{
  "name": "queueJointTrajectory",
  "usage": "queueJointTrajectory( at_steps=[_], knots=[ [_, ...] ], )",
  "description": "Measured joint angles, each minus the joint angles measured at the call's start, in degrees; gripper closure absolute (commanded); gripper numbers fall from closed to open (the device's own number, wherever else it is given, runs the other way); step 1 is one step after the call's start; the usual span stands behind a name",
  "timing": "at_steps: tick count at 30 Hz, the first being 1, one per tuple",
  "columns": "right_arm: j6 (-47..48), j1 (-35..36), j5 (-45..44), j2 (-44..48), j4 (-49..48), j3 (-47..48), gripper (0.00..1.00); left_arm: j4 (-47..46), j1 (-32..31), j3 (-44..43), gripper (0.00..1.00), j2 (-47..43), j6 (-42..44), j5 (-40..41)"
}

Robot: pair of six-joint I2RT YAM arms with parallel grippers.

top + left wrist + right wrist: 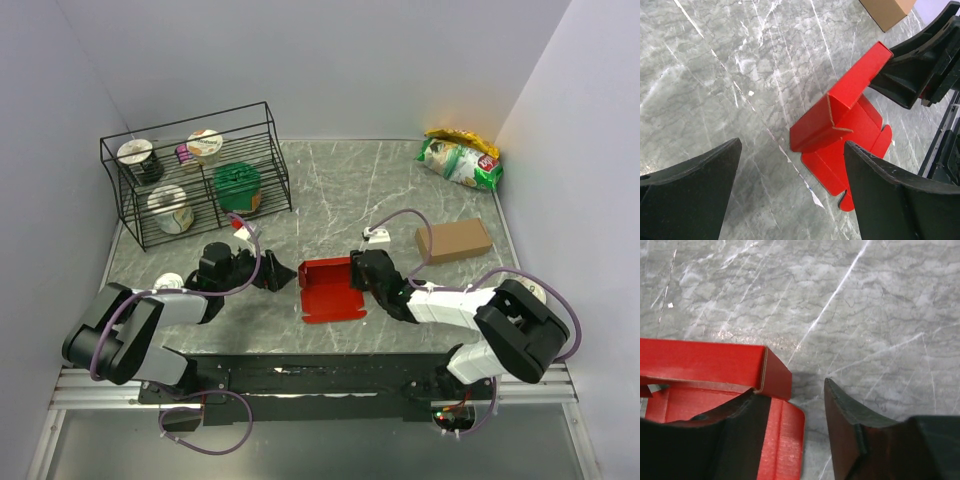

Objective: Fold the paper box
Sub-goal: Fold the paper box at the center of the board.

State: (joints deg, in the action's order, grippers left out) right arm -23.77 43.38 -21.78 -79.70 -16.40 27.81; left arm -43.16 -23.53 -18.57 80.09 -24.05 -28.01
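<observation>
The right hand (790, 388) is half spread and straddles the right rim of the paper box (325, 292). One finger (735, 430) is inside over the red floor and the other (855, 435) is outside over the marble surface (340, 190), with a gap showing, so nothing is pinched. Its arm lies low, reaching leftward. The left hand (276, 276) is spread wide just beside the box's left edge, apart from it, forearm low. The box lies between both hands, walls partly raised.
</observation>
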Motion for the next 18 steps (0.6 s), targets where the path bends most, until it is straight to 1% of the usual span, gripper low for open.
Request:
queueJointTrajectory(
  at_steps=[2, 3, 6, 9, 11, 14, 18],
  knots=[
    [1.0, 0.0, 0.1, -0.3, -1.1, 0.0, 0.53, 0.0, 0.0, 0.0, 0.12, 0.0, 0.0, 0.0],
    [1.4, 0.0, 0.2, -0.4, -1.6, 0.0, 0.57, 0.0, 0.0, 0.1, 0.12, 0.0, 0.0, 0.0],
    [2.7, 0.1, 0.4, -0.4, -3.3, 0.0, 0.66, -0.3, -0.1, 1.0, 0.13, 0.0, -0.1, 0.4],
    [3.7, 0.2, 0.6, -0.5, -4.2, 0.0, 0.67, -0.2, -0.7, 1.6, 0.15, 0.0, 0.0, 1.5],
    [4.0, 0.2, 0.9, -0.7, -4.2, 0.0, 0.68, 0.0, -2.3, 1.6, 0.15, 0.2, 0.7, 3.0],
    [4.2, 0.2, 1.6, -0.9, -4.1, 0.0, 0.70, 0.3, -5.7, 0.5, 0.20, 2.2, 2.2, 5.3],
    [4.2, 0.2, 2.3, -1.5, -4.0, 0.1, 0.71, -0.8, -8.6, -0.3, 0.27, 5.3, 4.0, 7.0]
  ],
)
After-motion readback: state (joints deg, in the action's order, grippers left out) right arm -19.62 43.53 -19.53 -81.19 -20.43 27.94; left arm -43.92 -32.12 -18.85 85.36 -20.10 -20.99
